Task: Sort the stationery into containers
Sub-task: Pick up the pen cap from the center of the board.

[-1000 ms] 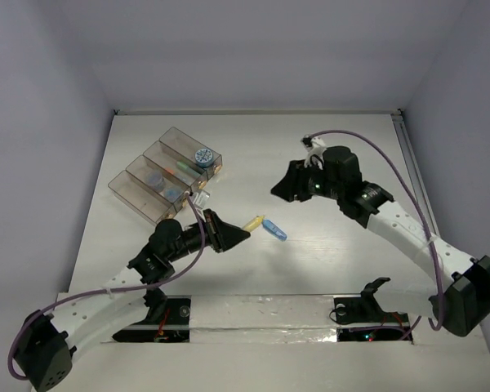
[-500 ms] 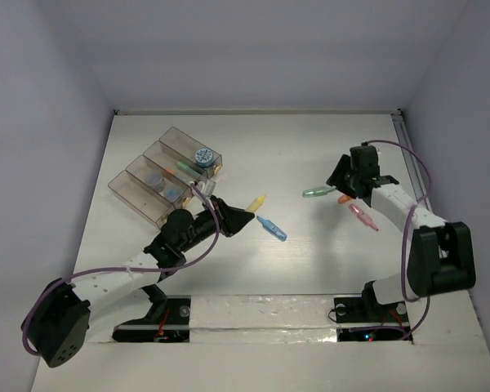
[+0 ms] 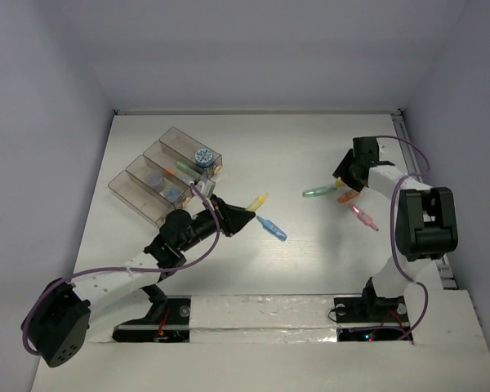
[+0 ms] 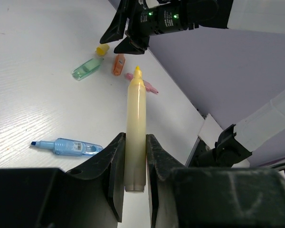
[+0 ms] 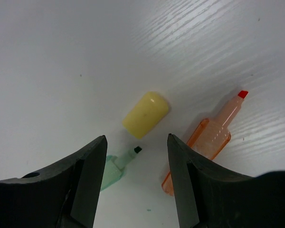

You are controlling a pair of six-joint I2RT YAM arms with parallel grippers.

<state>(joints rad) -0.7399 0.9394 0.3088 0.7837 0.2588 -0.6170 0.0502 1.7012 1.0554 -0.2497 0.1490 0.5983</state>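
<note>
Left wrist view shows our left gripper (image 4: 133, 147) clamped on the yellow pen (image 4: 136, 114), near the containers (image 3: 129, 189). Our right gripper (image 5: 135, 142) hangs open above the yellow cap (image 5: 146, 114) (gripping nothing). Green pen (image 5: 115, 171), orange pen (image 5: 209, 137), pink pen (image 3: 365, 219) and blue pen (image 3: 271, 229) lie loose on the table (image 3: 310, 147). A tape roll (image 3: 202, 156) and several other things look boxed, but we judge some sorting undone.

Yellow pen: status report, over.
Left fingers shut on yellow pen, uncapped, off the table. Right fingers open above yellow cap, green pen and orange pen flanking. Blue pen loose nearby.
</note>
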